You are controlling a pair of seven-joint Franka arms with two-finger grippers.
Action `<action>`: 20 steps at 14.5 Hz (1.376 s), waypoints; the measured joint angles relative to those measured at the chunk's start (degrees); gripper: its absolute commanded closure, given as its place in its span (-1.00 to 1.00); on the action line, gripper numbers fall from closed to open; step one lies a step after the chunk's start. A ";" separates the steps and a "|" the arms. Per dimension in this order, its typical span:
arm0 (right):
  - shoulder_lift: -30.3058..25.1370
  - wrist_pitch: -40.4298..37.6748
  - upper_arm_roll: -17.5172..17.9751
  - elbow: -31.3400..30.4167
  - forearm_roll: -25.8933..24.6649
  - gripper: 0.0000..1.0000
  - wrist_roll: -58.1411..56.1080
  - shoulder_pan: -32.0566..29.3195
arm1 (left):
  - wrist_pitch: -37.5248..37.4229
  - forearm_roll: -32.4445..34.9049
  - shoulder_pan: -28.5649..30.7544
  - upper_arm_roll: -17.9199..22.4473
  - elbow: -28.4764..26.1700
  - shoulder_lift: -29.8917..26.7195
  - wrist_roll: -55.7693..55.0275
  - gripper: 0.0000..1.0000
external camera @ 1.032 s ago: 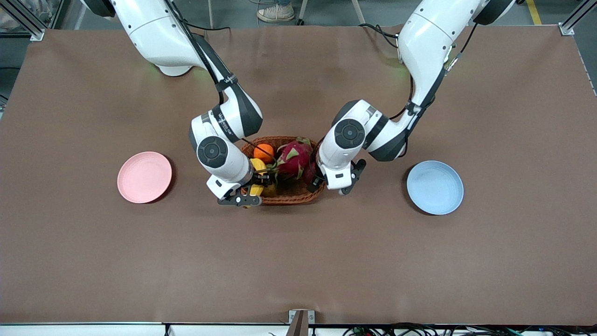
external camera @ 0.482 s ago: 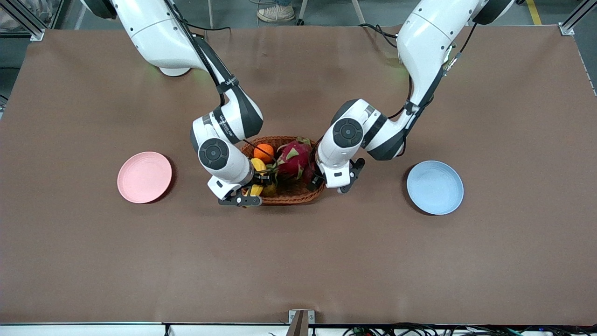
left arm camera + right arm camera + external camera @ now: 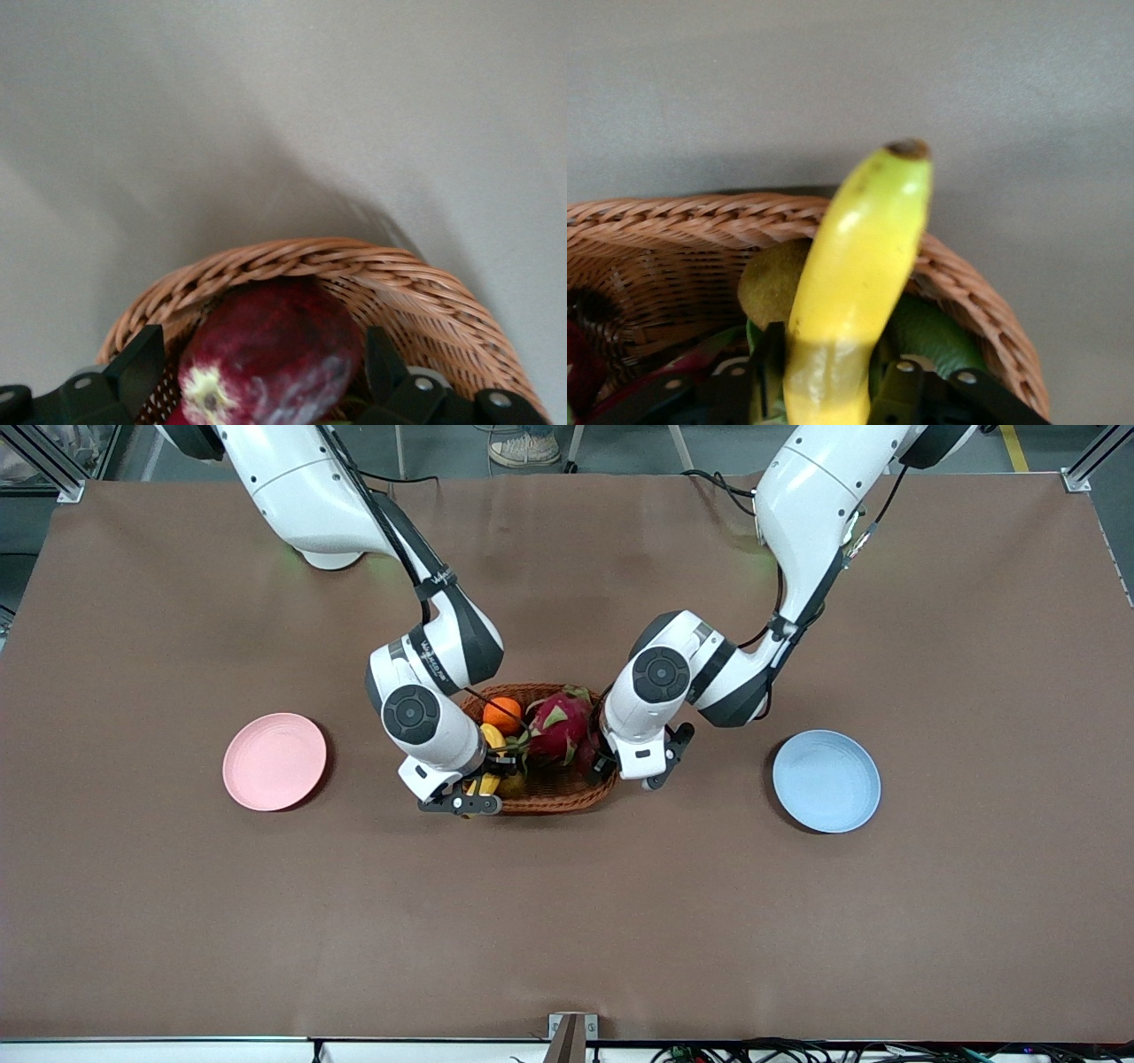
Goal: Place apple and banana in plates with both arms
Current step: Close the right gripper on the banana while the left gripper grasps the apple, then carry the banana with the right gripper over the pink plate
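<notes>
Neither arm is lifting now. Compared with a second ago, the right gripper (image 3: 483,786) has crept a bit lower over the basket and the left gripper (image 3: 620,766) has kept its height, so the pick is still under way and the carry is yet to start.

The right gripper is closing on the banana (image 3: 855,283); in the right wrist view its tip pokes out past the wicker rim, clear of the brownish fruit (image 3: 772,283) and the green avocado (image 3: 935,332) underneath. From the front camera only a yellow bit (image 3: 490,762) shows under the wrist, at the basket's end toward the right arm.

The left gripper has its fingers (image 3: 137,363) open on either side of the apple (image 3: 270,354), stem dimple facing the camera, with the basket rim just under it. The front view hides the apple under the wrist.

The dragon fruit (image 3: 558,726) and orange (image 3: 502,713) sit untouched in the basket.

Neither fruit is near a plate. The pink plate (image 3: 275,762) sits well off toward the right arm's end, the blue plate (image 3: 827,781) toward the left arm's end, both empty. My guess is each arm swings outward to its own plate next, once the fruit clears the rim.
</notes>
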 measured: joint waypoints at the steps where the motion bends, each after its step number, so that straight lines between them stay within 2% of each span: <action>1: 0.00 0.00 0.00 0.05 0.00 0.38 0.02 0.15 | 0.00 0.06 0.00 0.00 -0.32 -0.06 0.00 -1.00; 4: 0.00 -0.04 -0.01 0.08 0.00 0.55 0.05 0.22 | 0.07 0.16 0.00 0.00 -0.53 -0.07 0.00 -1.00; 8: 0.00 -0.35 -0.03 0.19 0.00 0.65 0.05 0.22 | 0.51 0.17 -0.01 0.00 -0.53 -0.25 0.00 -1.00; 12: -0.70 -5.26 -0.27 1.39 0.00 0.78 0.04 0.22 | 2.61 0.17 -0.16 0.00 -0.55 -0.26 0.00 -1.00; 16: -4.36 -12.56 -0.90 1.92 -0.03 0.84 0.09 0.16 | 2.90 0.18 -0.43 0.00 -0.97 -0.19 0.00 -1.00; 18: -6.68 -16.70 -2.42 1.96 -0.29 0.88 0.13 -0.20 | 3.75 0.18 -0.60 0.01 -1.27 0.05 0.00 -1.00; 20: -9.04 -20.27 -6.21 1.95 -0.50 0.91 -0.03 -1.75 | 4.78 0.17 -0.84 0.00 -1.54 0.27 0.00 -1.00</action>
